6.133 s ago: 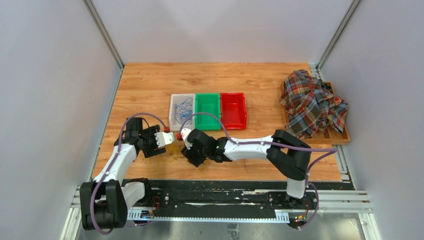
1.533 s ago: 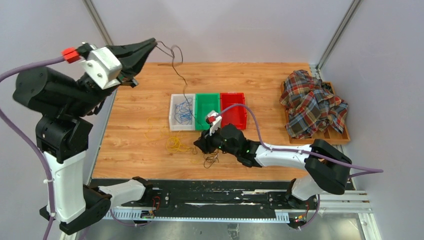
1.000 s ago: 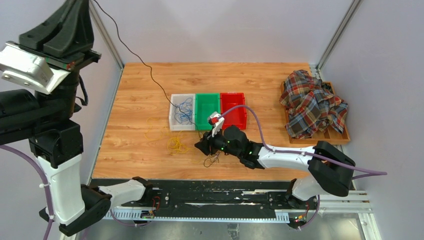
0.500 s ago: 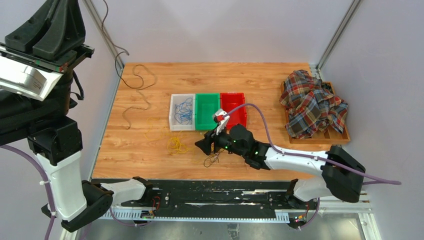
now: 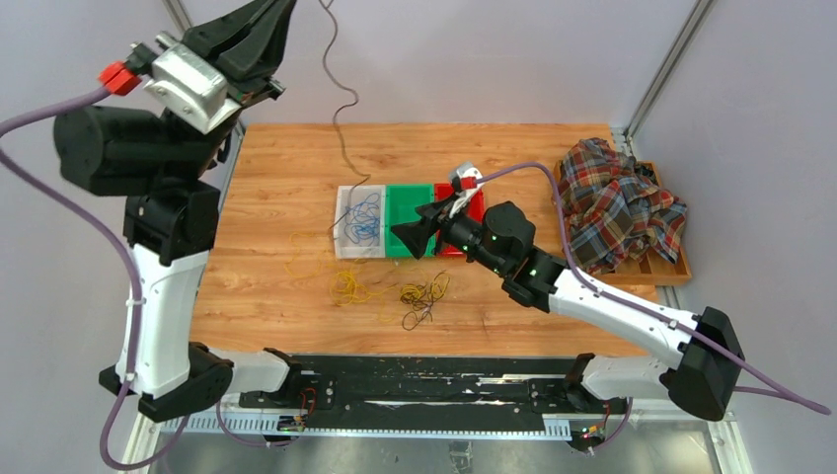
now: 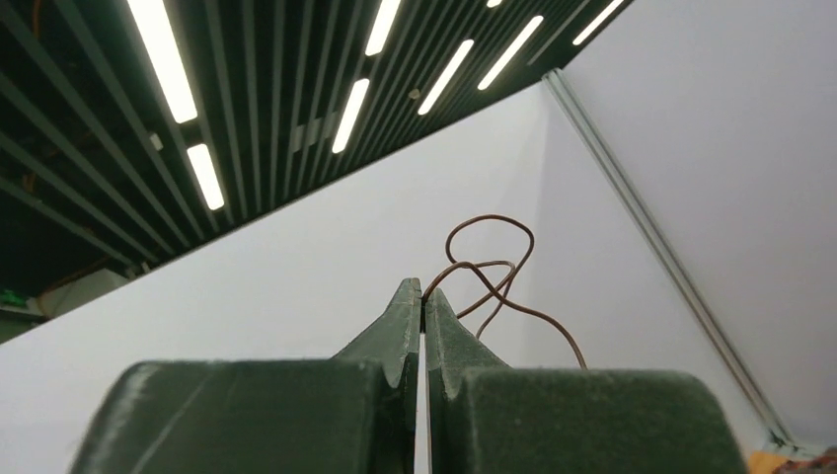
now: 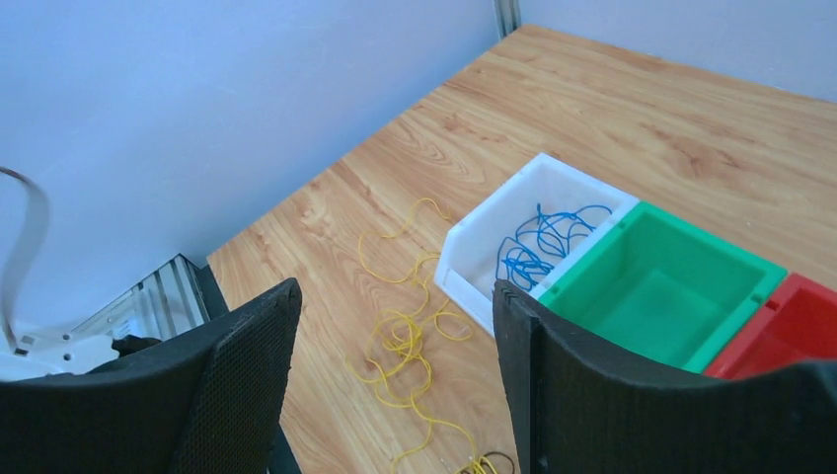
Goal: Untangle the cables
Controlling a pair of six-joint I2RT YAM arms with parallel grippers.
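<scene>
Top external: thin blue wires (image 5: 363, 215) binned; your left gripper (image 5: 284, 8) pinches a thin brown wire (image 5: 341, 109), right gripper (image 5: 400, 235) gapes empty; tangled yellow wires (image 5: 347, 286) remain.

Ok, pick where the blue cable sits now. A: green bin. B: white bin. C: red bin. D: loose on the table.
B: the blue cable lies coiled inside the white bin, and the green bin beside it looks empty.
</scene>
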